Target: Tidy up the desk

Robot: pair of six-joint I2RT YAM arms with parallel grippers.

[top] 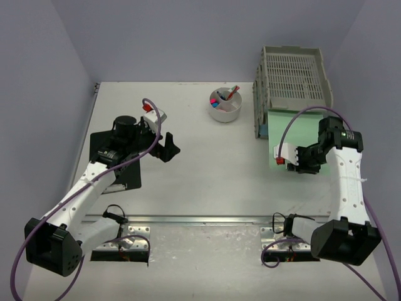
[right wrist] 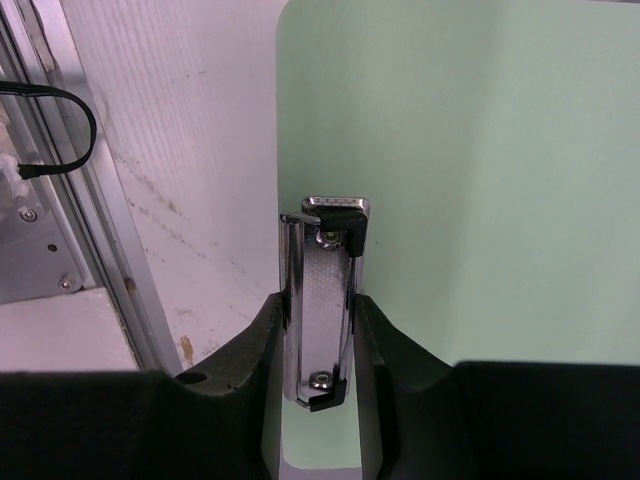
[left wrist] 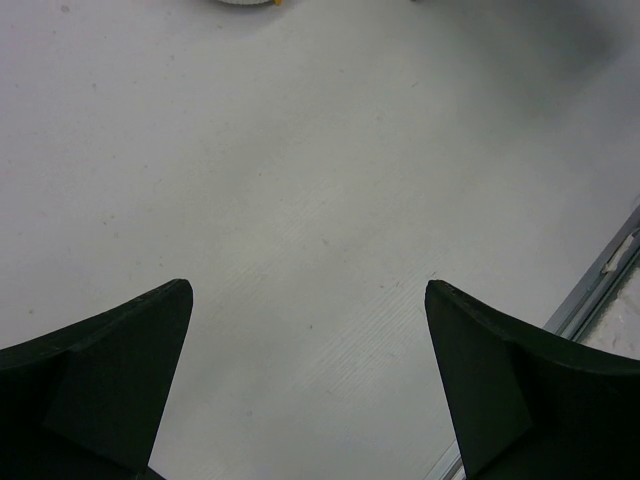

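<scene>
Pale lilac walls (top: 37, 63) close in the white worktop (top: 207, 175), which ends at a metal rail (top: 207, 219) just ahead of the arm bases. Farthest left we see a black flat pad (top: 97, 143) lying on the worktop, with the left arm reaching over it. The left hand (top: 164, 145) sits just past the pad's right edge, with its fingers spread wide apart. From the left wrist we look between the two dark fingers (left wrist: 110, 370) onto bare white worktop, which lies below and ahead of the hand. The fingertips do not touch it. The rail shows at the right edge of that view.

Toward the back, right of centre, a round white bowl (top: 225, 116) holds coloured markers (top: 224, 97), well apart from both hands. Right of it, a stack of grey slotted paper trays (top: 291, 81) stands in the back right corner of the worktop. A pale green clipboard (top: 307, 133) extends from the foot of the trays toward the rail.

The right hand (top: 293, 162) is at the clipboard's near edge, closed on its chrome clip (right wrist: 335, 215). In the right wrist view we see one finger on each long side of the clip. There the worktop lies to the hand's left, between the clipboard's edge and the rail. The clipboard is raised off the worktop at its clip.
</scene>
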